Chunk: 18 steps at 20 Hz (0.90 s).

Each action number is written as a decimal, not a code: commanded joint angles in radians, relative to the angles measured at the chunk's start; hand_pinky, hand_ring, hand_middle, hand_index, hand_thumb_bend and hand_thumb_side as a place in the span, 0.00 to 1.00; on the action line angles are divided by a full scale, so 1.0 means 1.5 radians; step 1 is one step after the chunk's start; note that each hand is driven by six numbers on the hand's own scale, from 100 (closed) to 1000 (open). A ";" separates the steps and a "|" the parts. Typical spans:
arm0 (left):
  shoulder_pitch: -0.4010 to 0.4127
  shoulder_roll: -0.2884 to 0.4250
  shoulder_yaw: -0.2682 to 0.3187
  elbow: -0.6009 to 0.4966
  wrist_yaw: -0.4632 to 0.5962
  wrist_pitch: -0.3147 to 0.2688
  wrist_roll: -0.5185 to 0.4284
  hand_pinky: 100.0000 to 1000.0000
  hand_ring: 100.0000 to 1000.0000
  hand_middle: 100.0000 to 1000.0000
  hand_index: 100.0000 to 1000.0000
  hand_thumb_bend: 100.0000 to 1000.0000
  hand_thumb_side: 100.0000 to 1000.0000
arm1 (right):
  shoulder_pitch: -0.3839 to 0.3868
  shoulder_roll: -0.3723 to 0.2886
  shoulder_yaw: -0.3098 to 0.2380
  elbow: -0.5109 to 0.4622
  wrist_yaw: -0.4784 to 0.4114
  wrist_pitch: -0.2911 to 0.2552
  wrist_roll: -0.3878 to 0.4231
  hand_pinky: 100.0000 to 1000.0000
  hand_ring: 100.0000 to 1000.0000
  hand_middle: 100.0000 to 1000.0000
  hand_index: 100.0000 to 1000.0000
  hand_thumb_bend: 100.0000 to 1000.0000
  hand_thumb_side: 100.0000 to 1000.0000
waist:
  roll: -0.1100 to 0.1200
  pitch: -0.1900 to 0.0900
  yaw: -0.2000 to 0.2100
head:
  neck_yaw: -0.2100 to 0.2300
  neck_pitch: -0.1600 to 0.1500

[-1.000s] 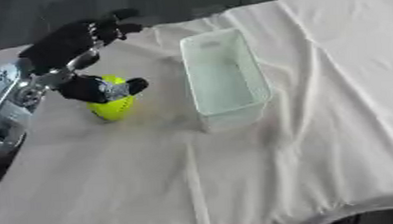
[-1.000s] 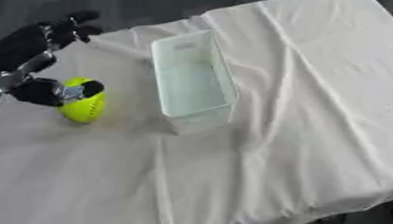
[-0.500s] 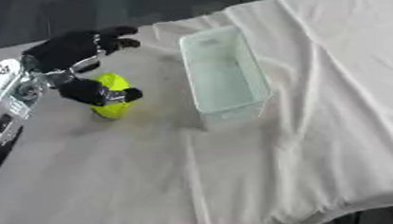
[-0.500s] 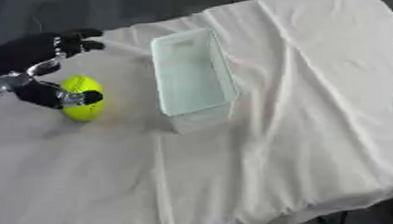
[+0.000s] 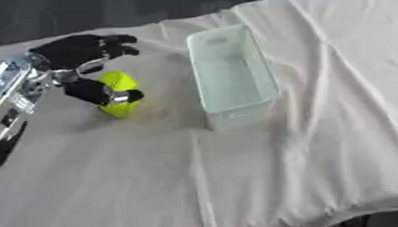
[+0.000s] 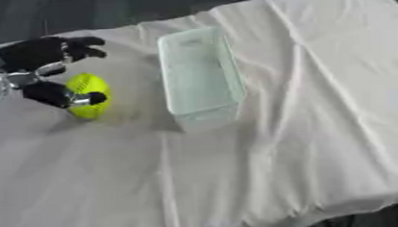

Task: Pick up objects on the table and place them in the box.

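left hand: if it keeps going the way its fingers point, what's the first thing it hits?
The fingers of the left hand point toward the clear box, so probably its near long wall. The yellow ball sits below that line, against the thumb. Depth is uncertain.

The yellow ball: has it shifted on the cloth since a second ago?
Cannot tell. The yellow ball sits about as far left of the clear box as before; the left hand is over it, thumb across its front.

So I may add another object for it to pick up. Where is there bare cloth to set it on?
The wide stretch of white cloth in front of the clear box is bare, as is the cloth to the box's right. It is crowded left of the box, where the left hand is at the yellow ball.
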 commanded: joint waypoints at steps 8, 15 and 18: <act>-0.010 0.036 0.004 -0.038 0.009 0.008 -0.080 0.75 0.85 1.00 0.98 0.72 1.00 | -0.004 -0.016 -0.004 -0.004 0.001 -0.002 0.003 0.61 0.69 0.78 0.93 0.00 1.00 | -0.003 -0.008 0.001 | -0.003 0.004; -0.030 0.012 0.015 0.001 0.012 -0.018 -0.113 0.70 0.79 1.00 0.97 0.82 0.97 | -0.005 -0.015 -0.005 -0.003 0.000 -0.001 0.003 0.61 0.69 0.78 0.93 0.00 1.00 | -0.003 -0.006 -0.004 | -0.004 0.003; -0.035 0.003 0.014 0.020 0.023 -0.025 -0.126 0.70 0.78 1.00 0.97 0.83 0.91 | -0.005 -0.015 -0.005 -0.003 0.000 -0.001 0.003 0.61 0.69 0.78 0.93 0.00 1.00 | -0.002 -0.005 -0.006 | -0.006 0.003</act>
